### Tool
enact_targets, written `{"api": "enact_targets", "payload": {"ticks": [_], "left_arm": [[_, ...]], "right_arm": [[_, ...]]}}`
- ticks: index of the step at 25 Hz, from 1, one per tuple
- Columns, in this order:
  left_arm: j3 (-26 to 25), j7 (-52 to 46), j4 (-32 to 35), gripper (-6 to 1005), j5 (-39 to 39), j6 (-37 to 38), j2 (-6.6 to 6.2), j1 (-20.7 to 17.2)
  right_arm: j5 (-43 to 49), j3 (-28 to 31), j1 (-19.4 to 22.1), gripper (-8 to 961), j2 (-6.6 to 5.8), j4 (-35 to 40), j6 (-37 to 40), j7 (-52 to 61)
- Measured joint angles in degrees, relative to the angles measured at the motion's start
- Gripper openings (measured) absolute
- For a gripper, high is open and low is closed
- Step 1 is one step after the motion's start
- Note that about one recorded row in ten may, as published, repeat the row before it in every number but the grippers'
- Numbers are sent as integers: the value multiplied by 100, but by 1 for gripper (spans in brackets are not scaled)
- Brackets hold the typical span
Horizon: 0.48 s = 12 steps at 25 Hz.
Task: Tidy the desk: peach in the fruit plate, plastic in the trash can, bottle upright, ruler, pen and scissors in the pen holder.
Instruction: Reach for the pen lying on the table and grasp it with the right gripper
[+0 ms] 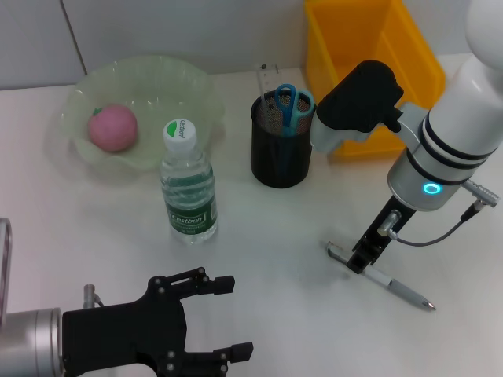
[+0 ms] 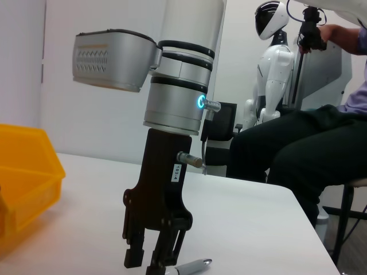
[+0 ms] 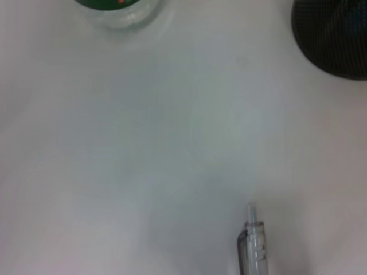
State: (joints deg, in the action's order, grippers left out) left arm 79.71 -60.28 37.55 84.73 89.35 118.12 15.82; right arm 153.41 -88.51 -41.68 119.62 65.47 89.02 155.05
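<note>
The clear pen (image 1: pixel 393 281) lies on the white table, front right. My right gripper (image 1: pixel 362 257) stands straight down on it near its clip end, part open over the pen (image 2: pixel 192 266), which still rests on the table. The right wrist view shows the clip end (image 3: pixel 252 247). The black mesh pen holder (image 1: pixel 280 145) holds the blue-handled scissors (image 1: pixel 292 102) and the ruler (image 1: pixel 267 78). A pink peach (image 1: pixel 112 127) sits in the pale green fruit plate (image 1: pixel 185 86). The water bottle (image 1: pixel 189 184) stands upright. My left gripper (image 1: pixel 242 316) is open, low at the front left. Plastic is in view.
A yellow bin (image 1: pixel 369 55) stands at the back right, behind my right arm. The bottle stands between the fruit plate and the pen holder. A seated person (image 2: pixel 304 143) and a white robot (image 2: pixel 275 63) are beyond the table's far edge.
</note>
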Motion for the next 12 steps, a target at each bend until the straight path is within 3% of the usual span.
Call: {"api": "enact_targets", "payload": {"ticks": [12], "left_arm": [[11,-1,-2,841,0,11,0,0]], "right_arm": [[-75,-4,-129,437,0,-313,-118,4]]}}
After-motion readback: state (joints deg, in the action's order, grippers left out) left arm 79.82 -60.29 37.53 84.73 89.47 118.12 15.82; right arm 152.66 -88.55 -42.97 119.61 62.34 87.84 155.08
